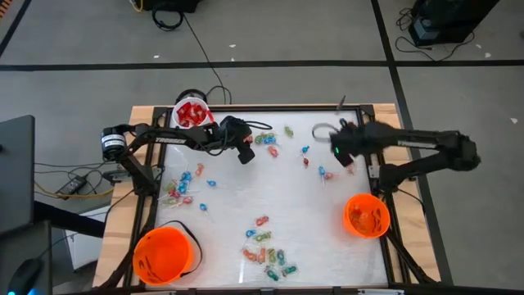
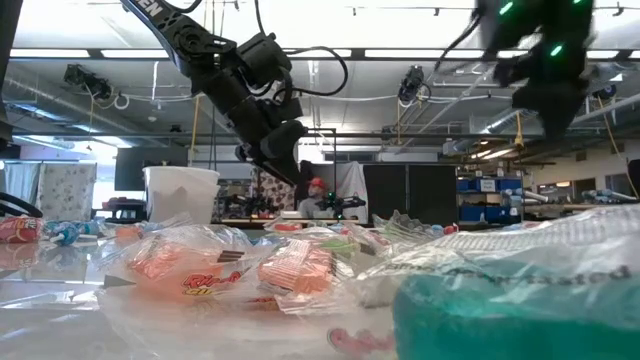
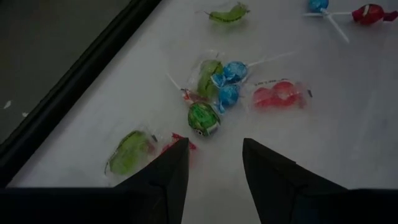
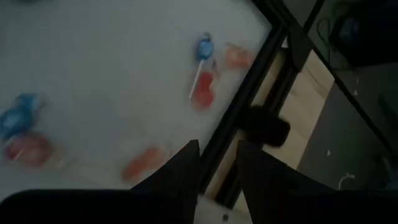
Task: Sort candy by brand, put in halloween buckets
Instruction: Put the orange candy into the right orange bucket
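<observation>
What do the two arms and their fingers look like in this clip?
Both arms are dark with black cables. The left arm has white lettering on a link and a silver-ringed base joint; the right arm shows green lights near its wrist. Each gripper has two dark, tapered fingers.

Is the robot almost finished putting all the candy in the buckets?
Not yet. The white pail has red packets and the right orange bucket holds some candy. The left orange bucket looks nearly empty. Both grippers, left and right, hang open and empty. Lots of lollipops still lie on the table.
</observation>
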